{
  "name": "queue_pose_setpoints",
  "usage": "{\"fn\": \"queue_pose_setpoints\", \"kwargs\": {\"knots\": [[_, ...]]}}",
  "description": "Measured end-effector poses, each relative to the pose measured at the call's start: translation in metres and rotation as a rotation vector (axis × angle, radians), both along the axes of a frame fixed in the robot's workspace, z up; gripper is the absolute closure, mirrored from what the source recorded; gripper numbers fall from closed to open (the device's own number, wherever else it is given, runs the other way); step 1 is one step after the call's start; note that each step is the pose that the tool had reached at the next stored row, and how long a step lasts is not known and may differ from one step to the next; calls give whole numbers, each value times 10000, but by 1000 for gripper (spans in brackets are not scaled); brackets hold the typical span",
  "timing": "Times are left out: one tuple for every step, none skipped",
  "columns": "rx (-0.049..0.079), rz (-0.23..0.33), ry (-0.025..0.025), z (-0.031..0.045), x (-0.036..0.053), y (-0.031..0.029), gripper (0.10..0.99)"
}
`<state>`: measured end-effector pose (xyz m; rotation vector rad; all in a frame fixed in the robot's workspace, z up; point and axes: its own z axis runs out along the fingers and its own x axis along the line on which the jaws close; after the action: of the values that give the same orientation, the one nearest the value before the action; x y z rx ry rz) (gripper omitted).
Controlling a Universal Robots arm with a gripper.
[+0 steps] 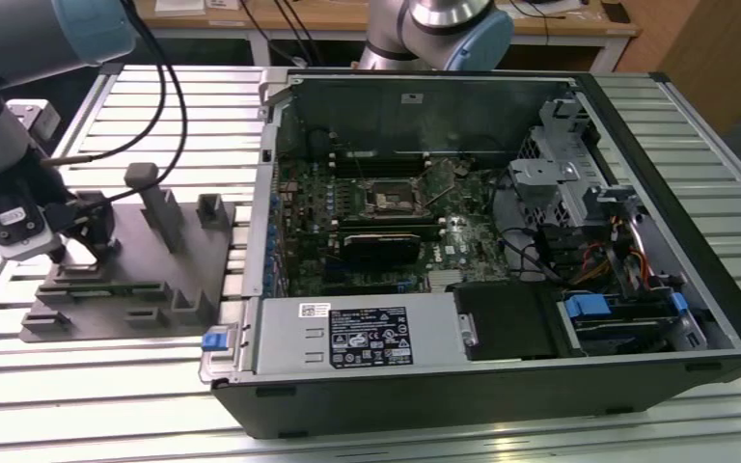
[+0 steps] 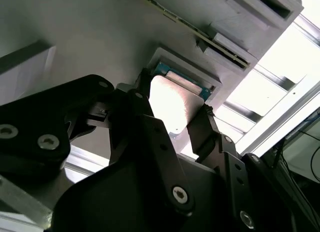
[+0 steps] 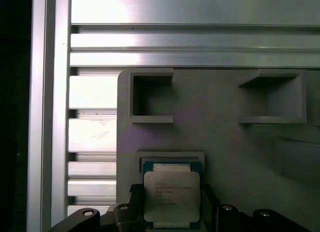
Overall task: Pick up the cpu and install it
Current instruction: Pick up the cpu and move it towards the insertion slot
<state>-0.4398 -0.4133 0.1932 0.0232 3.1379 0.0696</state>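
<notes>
The cpu (image 3: 171, 194), a small square chip with a pale silvery top, lies in a shallow recess of the grey fixture plate (image 1: 139, 253) at the exterior view's left. My gripper (image 1: 78, 243) is down over that spot. In both wrist views its two black fingers (image 2: 141, 99) press against opposite edges of the cpu (image 2: 172, 101), so the gripper (image 2: 172, 111) is shut on it. A strip of the chip's green board shows at the recess edge. The black socket frame (image 1: 390, 198) sits in the middle of the motherboard inside the open computer case.
The open case (image 1: 474, 386) lies on its side on the slatted aluminium table (image 1: 100, 386), at the exterior view's right of the fixture. Grey posts and blocks (image 1: 158, 207) rise from the fixture plate near my gripper. Two empty pockets (image 3: 152, 96) lie beyond the cpu.
</notes>
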Motion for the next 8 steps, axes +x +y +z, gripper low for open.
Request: {"fn": "queue_pose_setpoints", "kwargs": {"knots": [[0, -1, 0, 13, 0, 0, 545], [0, 0, 0, 25, 0, 0, 545], [0, 0, 0, 38, 0, 0, 545], [0, 0, 0, 51, 0, 0, 545], [0, 0, 0, 63, 0, 0, 545], [0, 0, 0, 74, 0, 0, 545], [1, 0, 0, 86, 0, 0, 545], [0, -1, 0, 99, 0, 0, 545]]}}
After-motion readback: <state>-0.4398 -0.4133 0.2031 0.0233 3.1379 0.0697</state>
